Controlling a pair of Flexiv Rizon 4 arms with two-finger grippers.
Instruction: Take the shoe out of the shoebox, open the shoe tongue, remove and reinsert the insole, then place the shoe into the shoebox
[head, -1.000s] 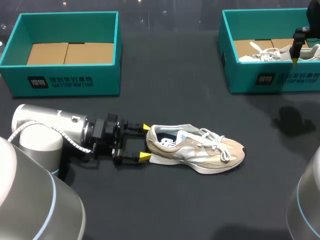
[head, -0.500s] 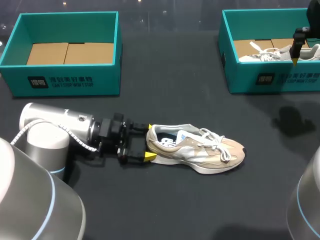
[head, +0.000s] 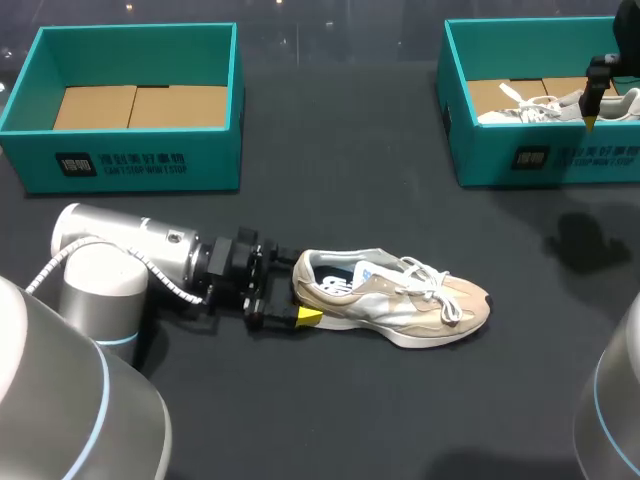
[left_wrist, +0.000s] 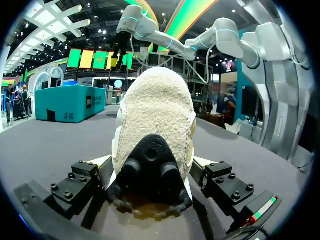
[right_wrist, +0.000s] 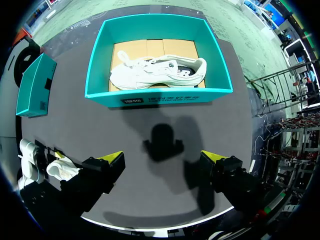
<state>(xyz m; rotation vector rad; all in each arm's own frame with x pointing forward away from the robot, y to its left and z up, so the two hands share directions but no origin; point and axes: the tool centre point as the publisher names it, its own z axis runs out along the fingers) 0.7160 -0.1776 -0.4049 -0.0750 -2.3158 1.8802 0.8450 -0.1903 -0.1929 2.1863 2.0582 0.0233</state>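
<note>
A beige sneaker (head: 400, 298) lies on its sole in the middle of the dark table, toe to the right. My left gripper (head: 300, 288) is open around its heel, with one yellow tip on the near side and the other hidden behind the heel. The left wrist view has the fleecy heel (left_wrist: 156, 120) filling the space between my left gripper's (left_wrist: 150, 167) fingers. My right gripper (head: 592, 100) hangs open and empty above the table in front of the right teal shoebox (head: 480, 150). That box holds a white sneaker (right_wrist: 157, 71), ahead of my right gripper (right_wrist: 164, 159).
An empty teal shoebox (head: 130, 160) with a cardboard floor stands at the back left. The right shoebox (right_wrist: 160, 92) sits at the back right. Dark table surface stretches between the boxes and in front of the beige sneaker.
My left gripper has slid right along the table, so the sneaker's heel now sits between its fingers. The right arm and the sneaker have stayed where they were.
</note>
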